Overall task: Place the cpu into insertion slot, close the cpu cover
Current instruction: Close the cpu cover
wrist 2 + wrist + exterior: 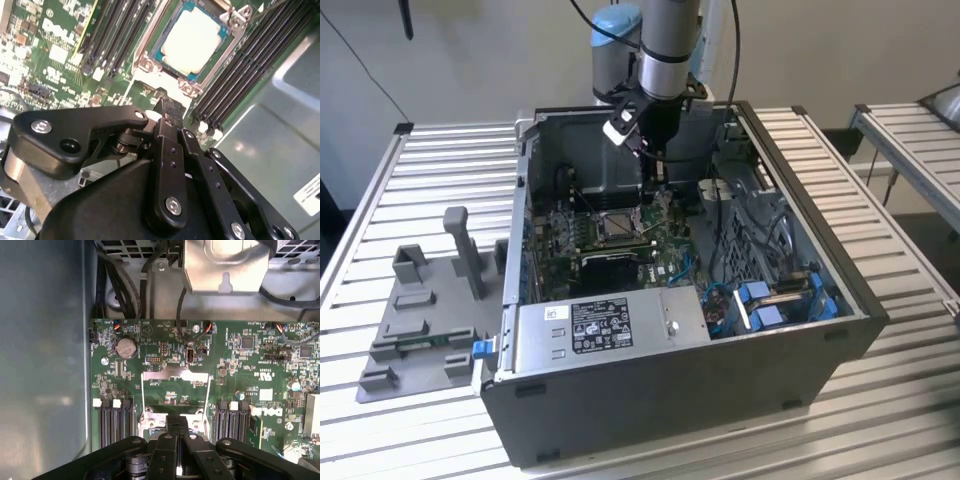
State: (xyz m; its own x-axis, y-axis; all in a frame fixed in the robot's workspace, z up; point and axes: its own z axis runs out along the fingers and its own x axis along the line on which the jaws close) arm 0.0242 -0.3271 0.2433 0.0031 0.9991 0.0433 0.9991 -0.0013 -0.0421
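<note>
The cpu (192,42), a flat pale-gold square, is seen seated in the silver-rimmed insertion slot (146,63), flanked by long black memory slots (112,35) on the green circuit board (250,365). The gripper (169,107) is held with its black fingers drawn together and nothing seen between them, poised just beside the slot's edge, to the exterior view's right of it. The cpu cover (175,376), a thin silver frame with the board showing through its window, is thrown open and judged to lie just beyond the fingertips, away from the slot; contact cannot be told.
</note>
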